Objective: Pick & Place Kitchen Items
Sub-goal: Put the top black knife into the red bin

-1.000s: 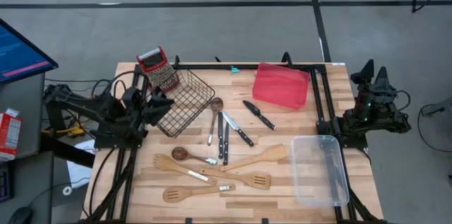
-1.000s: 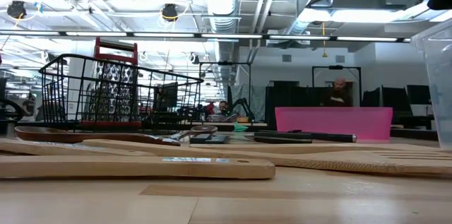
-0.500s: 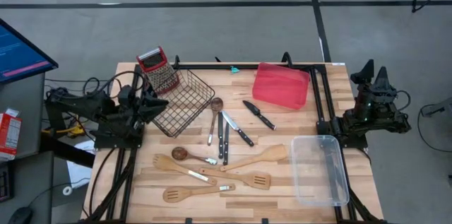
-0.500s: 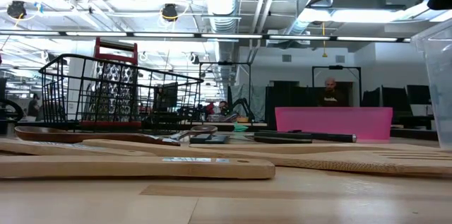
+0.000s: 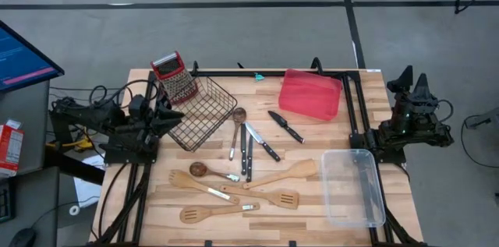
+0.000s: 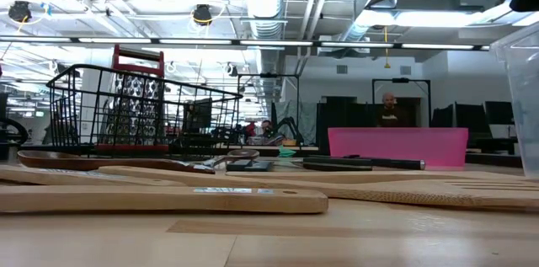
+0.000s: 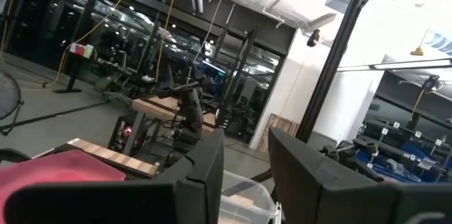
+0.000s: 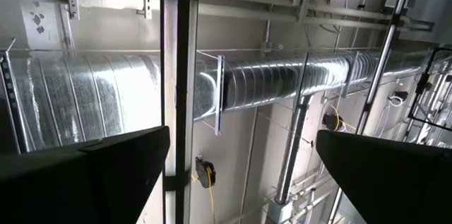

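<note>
**Both arms parked at the table's sides, utensils untouched**

The left gripper (image 5: 173, 111) sits over the table's left side, fingers (image 7: 205, 174) a narrow gap apart, holding nothing; the black wire basket (image 5: 204, 112) lies just beyond its tips. Farther out lie the kitchen items (image 5: 248, 171): knives, spoons and wooden spatulas spread mid-table. The right gripper (image 5: 411, 83) rests beyond the table's right edge, spread wide and empty, well apart from them.

spatulas (image 5: 269, 198): pale wood | basket (image 5: 201, 112): black wire | bin (image 5: 355, 187): clear plastic
</note>
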